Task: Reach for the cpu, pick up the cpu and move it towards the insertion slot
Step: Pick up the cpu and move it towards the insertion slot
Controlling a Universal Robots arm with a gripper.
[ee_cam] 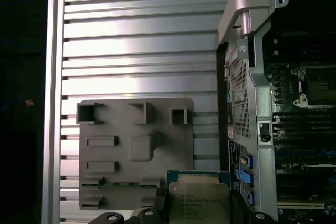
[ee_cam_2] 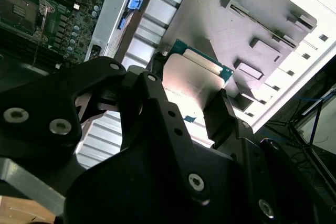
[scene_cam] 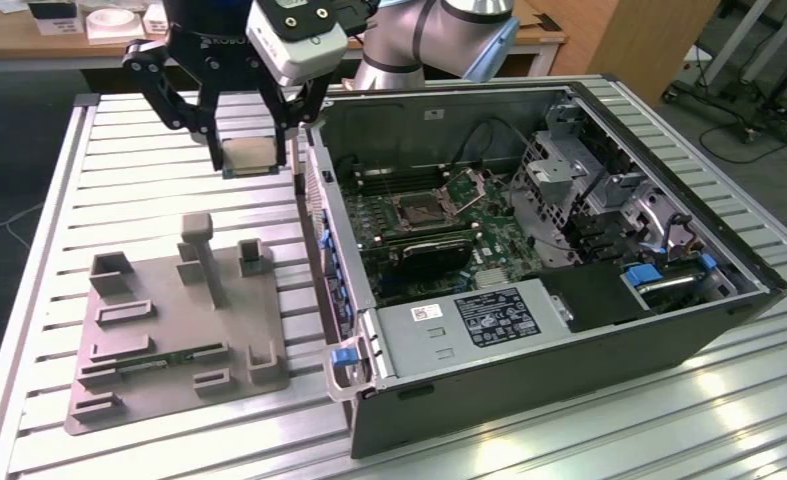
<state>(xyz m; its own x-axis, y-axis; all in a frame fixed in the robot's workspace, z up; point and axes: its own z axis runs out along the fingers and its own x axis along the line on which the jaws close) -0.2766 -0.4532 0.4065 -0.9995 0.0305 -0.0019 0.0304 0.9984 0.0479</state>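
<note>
Here, in the exterior view, you see the gripper (scene_cam: pixel 252 150) hanging above the slatted table (scene_cam: pixel 140 190), its fingers clamped on the cpu (scene_cam: pixel 252 155), which is lifted off the tray (scene_cam: pixel 180 330) and sits just outside the case (scene_cam: pixel 553 250), near the wall on the exterior view's left. Inside the case you can make out the slot (scene_cam: pixel 421 208) on the green board, its hinged plate raised, well apart from the cpu. In the second wrist view the black fingers (ee_cam_2: pixel 223 119) press the cpu (ee_cam_2: pixel 191 85) from both sides, with the tray (ee_cam_2: pixel 252 19) beyond it and the slot (ee_cam_2: pixel 18 9) off at the corner. In the first wrist view the cpu (ee_cam: pixel 198 199) hangs over the tray's (ee_cam: pixel 121 129) edge nearest the case, and the slot (ee_cam: pixel 315 85) lies past the case wall.
</note>
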